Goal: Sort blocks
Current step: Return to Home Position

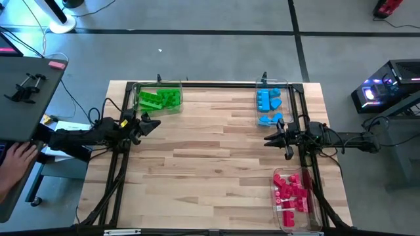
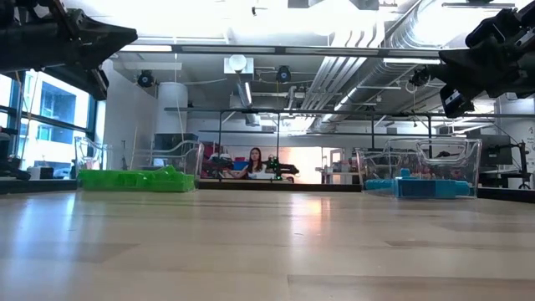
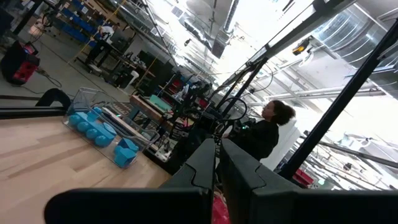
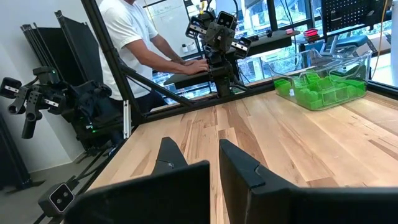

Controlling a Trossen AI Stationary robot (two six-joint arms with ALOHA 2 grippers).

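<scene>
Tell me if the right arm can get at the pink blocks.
Probably yes. The right end effector hovers empty above bare table, the pink blocks lie in an open-topped tray beside that arm, and nothing stands between.

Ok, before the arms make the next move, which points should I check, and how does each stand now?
1. No loose block lies on the bare table: ok.
2. The green blocks, blue blocks and red-pink blocks are grouped apart, unmixed: ok.
3. The left end effector is shut and empty: ok.
4. The right end effector is open and empty: ok.
5. Both end effectors are apart from every block group: ok.
6. The person's hand is outside the table edge: ok.
</scene>
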